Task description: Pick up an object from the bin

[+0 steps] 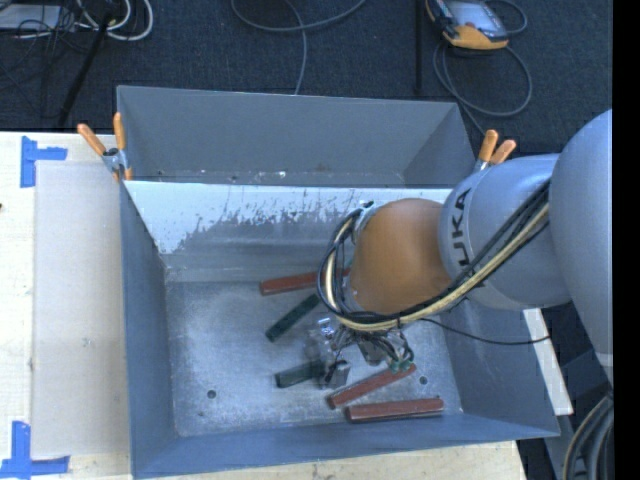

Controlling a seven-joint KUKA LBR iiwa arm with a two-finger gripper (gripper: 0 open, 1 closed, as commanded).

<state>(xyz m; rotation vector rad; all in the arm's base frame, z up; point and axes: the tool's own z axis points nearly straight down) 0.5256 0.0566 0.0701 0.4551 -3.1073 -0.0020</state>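
Arm (400,256) low over green stick (296,376); brown sticks (395,408) beside.

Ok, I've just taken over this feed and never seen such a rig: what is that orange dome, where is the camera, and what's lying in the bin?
One camera looks down on a grey metal bin from above, slightly to one side. The big grey shape on the right is the robot arm. The orange dome is a cover on its wrist, with cables looped round it. Below it, the gripper is down among the things on the bin floor: dark green sticks and reddish-brown sticks. Whether it holds any of them, I cannot tell.
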